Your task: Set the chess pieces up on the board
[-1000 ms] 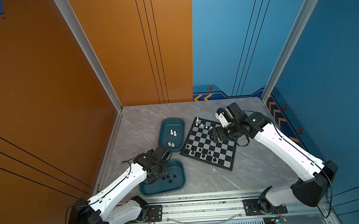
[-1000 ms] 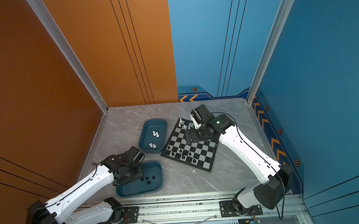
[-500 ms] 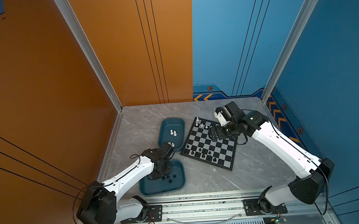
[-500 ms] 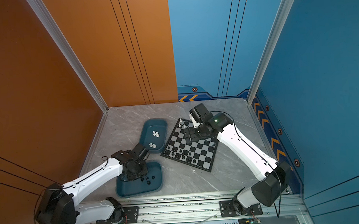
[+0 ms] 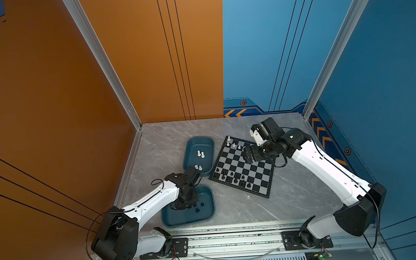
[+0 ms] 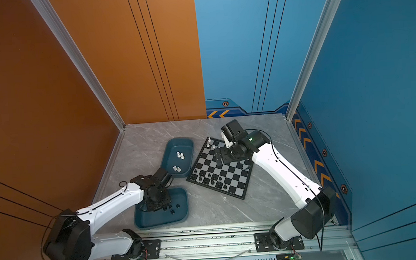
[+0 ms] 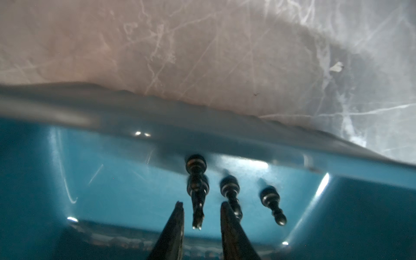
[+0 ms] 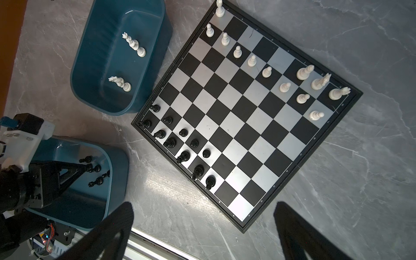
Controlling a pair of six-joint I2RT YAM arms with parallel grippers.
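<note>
We have the left pincer point(image 7: 201, 204) down inside the near teal rounded plastic tray point(image 7: 112, 180), jaws part-way apart and straddling the head of a tall black plastic chessman point(image 7: 197, 186); tray blue shows on both sides of the piece, so we judge it flanked, not gripped; the chessman seems to stand on its round base, its long axis running straight up toward the pincer, so the closing line crosses its slim neck; a second black chessman point(image 7: 229, 186) stands just beside one finger and could be nudged; the right pincer point(image 8: 202, 225) hangs wide apart and empty over the flat black-and-silver chequered board point(image 8: 247, 126) on the grey marbled counter point(image 5: 231, 208), well apart from this tray, so the left arm is the nearer.
</note>
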